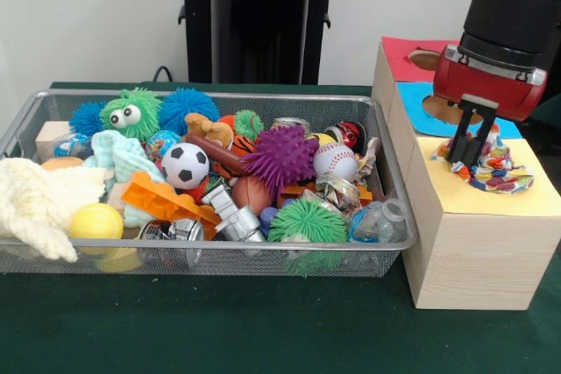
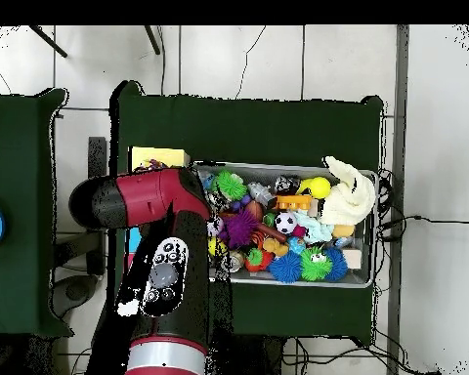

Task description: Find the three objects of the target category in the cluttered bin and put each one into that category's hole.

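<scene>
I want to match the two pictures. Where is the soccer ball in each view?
Front view: the soccer ball lies in the wire bin, left of the middle, left of the purple spiky ball.
Overhead view: the soccer ball is near the bin's middle, right of the purple spiky ball.
Shared landmark: the purple spiky ball, beside it in both views.

This looks like a robotics lab: a red and black arm [image 2: 160, 254] stands at a green-covered table [image 1: 263, 330] on a bare tiled floor [image 2: 277, 59]. A wire bin [image 1: 219, 260] of assorted toys and a wooden sorting box [image 1: 473, 251] with coloured panels suggest a test setup.
</scene>
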Controlling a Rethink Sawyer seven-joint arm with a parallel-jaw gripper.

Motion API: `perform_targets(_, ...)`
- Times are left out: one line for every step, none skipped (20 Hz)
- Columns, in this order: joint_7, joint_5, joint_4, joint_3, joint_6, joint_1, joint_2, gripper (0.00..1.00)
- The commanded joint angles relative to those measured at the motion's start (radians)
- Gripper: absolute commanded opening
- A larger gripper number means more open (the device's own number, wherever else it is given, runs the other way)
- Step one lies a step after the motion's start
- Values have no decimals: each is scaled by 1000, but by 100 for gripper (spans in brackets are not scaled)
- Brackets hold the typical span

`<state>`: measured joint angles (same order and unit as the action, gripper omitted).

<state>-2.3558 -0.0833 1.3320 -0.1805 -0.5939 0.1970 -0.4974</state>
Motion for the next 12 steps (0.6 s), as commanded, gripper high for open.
perform_targets(22,-74,12,49,16,-18,65,0)
perform_targets(22,-76,11,50,16,-20,66,0)
perform_targets(24,-76,10,53,14,-22,66,0)
perform_targets(25,-75,10,55,9,-22,64,0)
perform_targets(26,-74,9,57,4,-23,62,0)
perform_targets(28,-72,9,59,-3,-23,60,0)
perform_targets(28,-71,9,61,-8,-23,58,0)
perform_targets(29,-68,8,64,-12,-24,58,0)
perform_targets(30,-65,8,67,-17,-24,58,0)
perform_targets(31,-59,9,73,-24,-26,60,0)
perform_targets(29,-53,12,79,-31,-28,62,0)
perform_targets(16,-52,14,75,-25,-22,70,0)
